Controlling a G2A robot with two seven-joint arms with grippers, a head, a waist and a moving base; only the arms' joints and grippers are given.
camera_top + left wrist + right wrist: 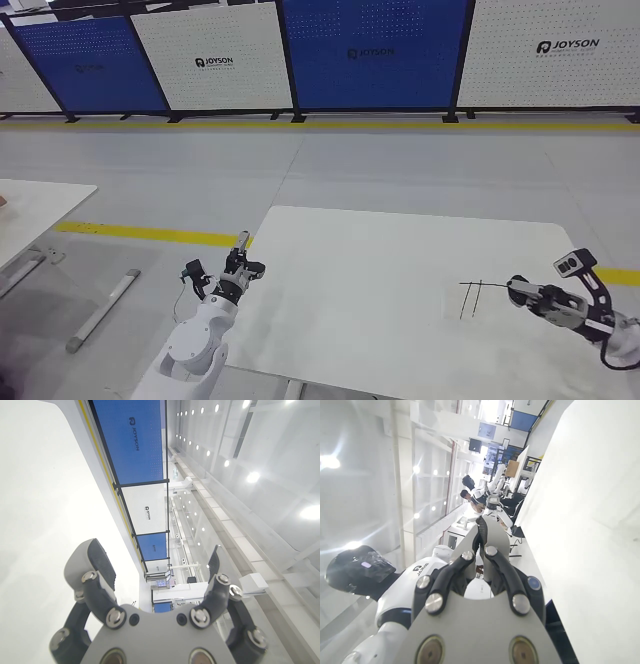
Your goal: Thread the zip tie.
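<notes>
A thin black zip tie (485,285) sticks out level over the right side of the white table (380,260). One end of it sits in my right gripper (512,287), which is shut on it. In the right wrist view the right gripper (481,525) has its fingers pressed together, and the tie itself cannot be made out there. Two more black zip ties (471,300) lie side by side on the table just under the held one. My left gripper (240,248) is at the table's left edge, far from the ties. The left gripper (160,560) is open, with nothing between its pads (101,560).
The table's middle (370,300) is bare white surface. Beyond its far edge are grey floor, a yellow floor line (150,234) and blue and white partition panels (370,50). Another white table (30,210) stands off to the left.
</notes>
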